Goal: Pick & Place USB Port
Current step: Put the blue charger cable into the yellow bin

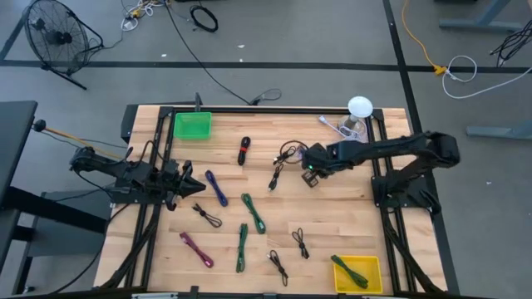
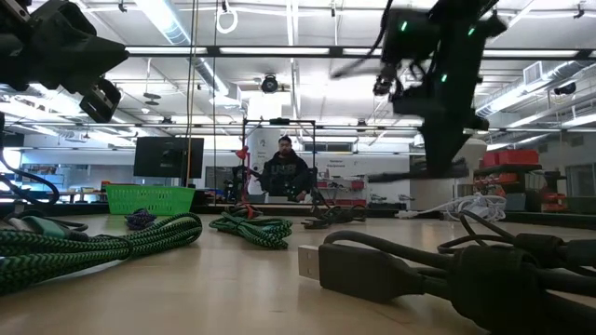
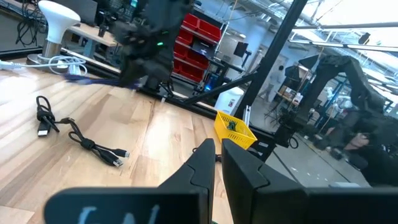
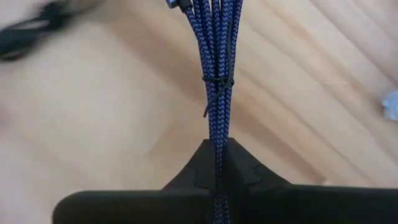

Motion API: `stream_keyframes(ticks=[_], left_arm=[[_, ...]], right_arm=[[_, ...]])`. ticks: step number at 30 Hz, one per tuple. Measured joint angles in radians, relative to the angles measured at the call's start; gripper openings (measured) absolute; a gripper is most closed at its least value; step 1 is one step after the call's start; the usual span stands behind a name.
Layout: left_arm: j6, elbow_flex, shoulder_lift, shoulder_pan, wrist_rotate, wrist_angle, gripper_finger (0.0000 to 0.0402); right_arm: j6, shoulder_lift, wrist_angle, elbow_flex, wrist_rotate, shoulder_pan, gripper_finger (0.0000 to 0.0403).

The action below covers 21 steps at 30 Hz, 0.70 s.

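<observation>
My right gripper (image 1: 312, 172) hovers over the middle of the table, shut on a blue braided cable bundle (image 4: 217, 74) bound with a black tie. In the low view this gripper (image 2: 424, 93) is high up, with the blurred bundle (image 2: 419, 172) below it. Other coiled cables lie flat on the wood: blue (image 1: 216, 189), green (image 1: 253, 212), green (image 1: 242, 245), magenta (image 1: 196, 247), red and black (image 1: 243, 151) and several black ones. My left gripper (image 1: 195, 187) waits shut at the table's left, touching nothing. My right gripper pinches the blue bundle between its two fingers, several strands together, just short of the black tie (image 4: 217, 134). It comes from above, and the strands run lengthwise through the gap. The bundle is lifted clear of the table and lies about level under the fingers (image 3: 93, 78).
A green bin (image 1: 193, 124) stands at the far left of the table. A yellow bin (image 1: 370, 264) at the near right holds a green cable. A white lamp-like object (image 1: 359, 108) stands at the far right. A person sits beyond the far edge (image 2: 284, 172).
</observation>
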Motion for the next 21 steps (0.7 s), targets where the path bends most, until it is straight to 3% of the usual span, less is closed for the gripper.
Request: stream_keyframes(ticks=[10, 21], left_arm=[[-0.003, 0.0, 0.0, 0.0, 0.0, 0.0, 0.0032], [-0.01, 0.0, 0.0, 0.0, 0.0, -0.002, 0.0032]], right_arm=[[0.185, -0.161, -0.061, 0.001, 0.003, 0.33, 0.0006], [0.54, -0.187, -0.091, 0.002, 0.044, 0.729, 0.0006]])
